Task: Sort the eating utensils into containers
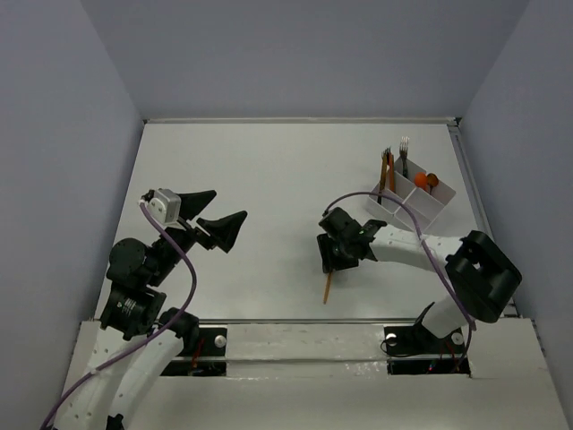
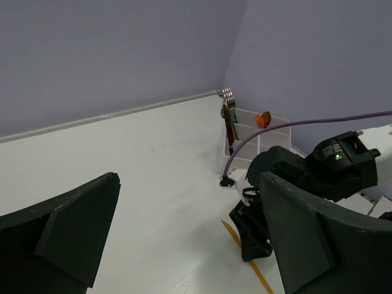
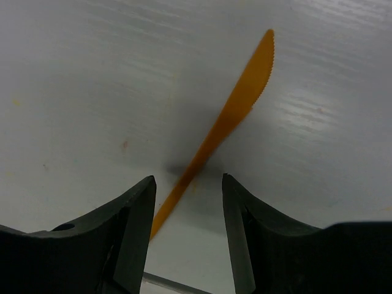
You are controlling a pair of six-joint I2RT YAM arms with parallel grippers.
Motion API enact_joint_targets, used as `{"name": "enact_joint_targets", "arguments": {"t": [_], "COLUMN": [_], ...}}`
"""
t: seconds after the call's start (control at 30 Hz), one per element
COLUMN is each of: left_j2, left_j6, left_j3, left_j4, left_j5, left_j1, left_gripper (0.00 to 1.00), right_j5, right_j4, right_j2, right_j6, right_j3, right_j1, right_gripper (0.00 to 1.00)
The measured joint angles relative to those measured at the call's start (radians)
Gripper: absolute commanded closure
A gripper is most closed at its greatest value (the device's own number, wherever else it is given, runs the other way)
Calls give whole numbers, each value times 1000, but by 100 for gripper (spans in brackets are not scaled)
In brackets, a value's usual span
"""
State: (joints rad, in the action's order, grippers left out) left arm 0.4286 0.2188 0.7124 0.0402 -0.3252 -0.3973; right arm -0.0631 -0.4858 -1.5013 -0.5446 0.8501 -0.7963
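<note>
Centring the open jaws of the right gripper [image 3: 187, 184] over the orange knife [image 3: 236, 104], we should descend, then close squarely.

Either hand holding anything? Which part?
Nothing held. Right hand is open, straddling the handle end of the orange knife lying on the table; left hand open, empty.

walls: plain lavender-grey, three sides | table [image 1: 269, 179]: white, matte | light: even, soft shadows
</note>
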Motion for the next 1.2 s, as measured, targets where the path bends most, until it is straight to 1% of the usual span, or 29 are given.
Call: {"name": "enact_joint_targets", "arguments": {"t": [0.1,0.23,0.33,0.4,0.43,0.5,0.63,0.67,0.87,0.97,1.1,1.2], "left_j2": [-6,-6,-7,-7,-7,-7,-7,-7,-6,-7,-7,-7], "left_j6": [0,0,0,0,0,0,0,0,0,0,0,0], "left_j3": [0,0,0,0,0,0,0,0,0,0,0,0], "left_j4": [1,1,1,1,1,1,1,1,1,1,1,1], "left_j5": [0,0,0,0,0,0,0,0,0,0,0,0], "left_j1": [0,0,0,0,0,0,0,0,0,0,0,0], "left_gripper": [1,1,1,1,1,1,1,1,1,1,1,1], "right_j5": [0,-9,-18,-23,-26,-30,-36,-38,-50,-83,-177,-234], "right_j4": [0,-1,0,1,1,0,1,1,4,27,88,176], "right_j2": [-45,-65,-81,-92,-96,-105,-123,-124,-121,-104,10,124], "right_j6": [-13,-25,-29,-28,-29,-28,-24,-21,-16,-12,5,26], "right_j3": [1,18,31,40,44,53,70,72,72,71,63,51], "right_j1": [-14,-23,-23,-23,-23,-24,-28,-30,-31,-32,-26,1], "right_gripper": [49,58,68,72,76,79,92,100,100,100,100,100]}}
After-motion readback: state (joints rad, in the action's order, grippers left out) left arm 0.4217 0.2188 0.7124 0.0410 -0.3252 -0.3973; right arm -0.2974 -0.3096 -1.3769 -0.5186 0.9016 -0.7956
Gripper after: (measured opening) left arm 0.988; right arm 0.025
